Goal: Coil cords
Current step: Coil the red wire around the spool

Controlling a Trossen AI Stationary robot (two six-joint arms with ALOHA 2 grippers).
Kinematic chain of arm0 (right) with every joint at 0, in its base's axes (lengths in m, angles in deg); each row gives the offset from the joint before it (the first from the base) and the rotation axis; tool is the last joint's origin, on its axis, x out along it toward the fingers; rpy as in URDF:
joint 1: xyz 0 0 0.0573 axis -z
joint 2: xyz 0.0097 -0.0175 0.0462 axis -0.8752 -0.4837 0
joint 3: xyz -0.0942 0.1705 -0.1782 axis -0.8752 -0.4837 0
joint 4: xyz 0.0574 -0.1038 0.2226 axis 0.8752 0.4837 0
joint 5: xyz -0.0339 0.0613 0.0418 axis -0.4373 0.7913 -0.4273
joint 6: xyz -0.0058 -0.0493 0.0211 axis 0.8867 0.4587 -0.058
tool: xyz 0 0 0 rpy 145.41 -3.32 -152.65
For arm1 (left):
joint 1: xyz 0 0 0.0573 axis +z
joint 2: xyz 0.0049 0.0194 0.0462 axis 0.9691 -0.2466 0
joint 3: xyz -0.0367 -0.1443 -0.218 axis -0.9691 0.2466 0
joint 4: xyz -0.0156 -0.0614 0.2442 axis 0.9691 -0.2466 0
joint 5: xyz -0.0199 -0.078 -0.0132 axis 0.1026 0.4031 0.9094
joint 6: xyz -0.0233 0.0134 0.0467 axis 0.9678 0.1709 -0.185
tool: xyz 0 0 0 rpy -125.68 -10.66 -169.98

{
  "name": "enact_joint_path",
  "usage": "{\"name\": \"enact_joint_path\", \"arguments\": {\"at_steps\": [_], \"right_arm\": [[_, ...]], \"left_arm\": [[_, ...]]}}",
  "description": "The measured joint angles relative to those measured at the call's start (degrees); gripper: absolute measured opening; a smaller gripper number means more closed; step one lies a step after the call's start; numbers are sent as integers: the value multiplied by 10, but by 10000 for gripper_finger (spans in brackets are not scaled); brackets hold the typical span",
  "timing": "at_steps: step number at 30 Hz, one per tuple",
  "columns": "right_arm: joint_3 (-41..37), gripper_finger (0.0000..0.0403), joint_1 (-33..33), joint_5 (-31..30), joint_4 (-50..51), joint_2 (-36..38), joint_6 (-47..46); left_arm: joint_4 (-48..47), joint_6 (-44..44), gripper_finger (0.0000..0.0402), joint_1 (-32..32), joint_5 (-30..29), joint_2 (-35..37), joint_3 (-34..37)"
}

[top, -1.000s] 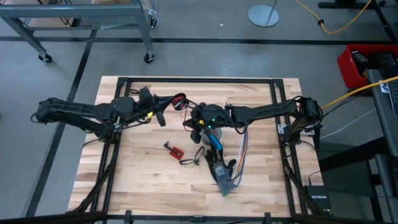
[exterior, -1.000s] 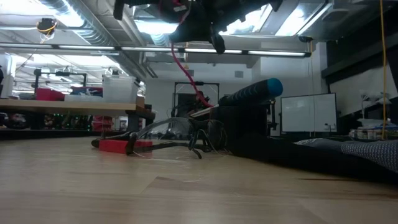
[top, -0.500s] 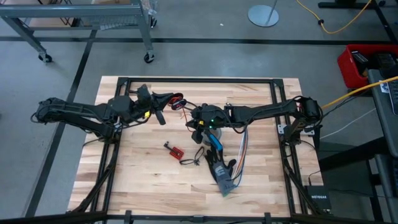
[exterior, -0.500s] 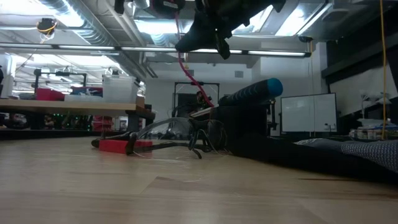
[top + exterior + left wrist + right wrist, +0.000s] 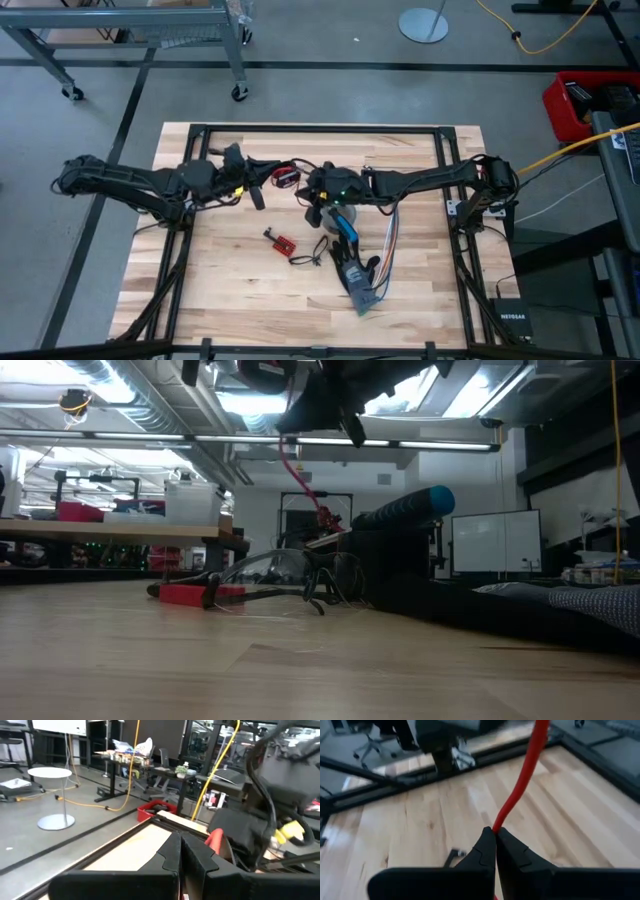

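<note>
The cords are a red cord [image 5: 520, 780] that ends in a small black-and-red bundle [image 5: 285, 175]. They hang in the air between my two grippers, above the table's middle. My left gripper [image 5: 270, 178] points level toward the table's right and is shut at the bundle; a red piece [image 5: 215, 840] shows just past its fingertips [image 5: 172, 851]. My right gripper [image 5: 310, 197] slants down from the right and is shut on the red cord. A free length with a red clip end [image 5: 327, 517] dangles clear of the table. My left gripper is shut on the cords at the bundle [image 5: 285, 175], coming level from the table's left. Its own fingers hide the place of contact. The bundle is lifted clear of the table. My right gripper pinches a single strand of the red cord [image 5: 496, 826] at its fingertips, coming from the table's right and slanting down. From the pinch the strand runs away toward the left arm.
A small red board with a short black wire [image 5: 281, 241] lies near the table's middle. By the right arm are a blue-tipped tool [image 5: 343, 228], a grey roll [image 5: 347, 212], multicoloured ribbon wires [image 5: 390, 240] and a grey-and-black glove [image 5: 360, 287]. A black frame [image 5: 300, 129] rims the table.
My left gripper has swung slightly toward the table's near edge, and the bundle has gone with it. The dangling length under the grippers has swayed a little. Both grippers have stayed shut.
</note>
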Motion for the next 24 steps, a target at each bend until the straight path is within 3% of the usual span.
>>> {"name": "enact_joint_path", "arguments": {"at_steps": [7, 24], "right_arm": [[0, 3, 0, -1, -56, 0, 16], [-1, 3, 0, -7, -83, 0, 31]], "left_arm": [[-17, 13, 0, -22, 1, 0, 0], [-82, 61, 0, -26, 9, 1, 0]]}}
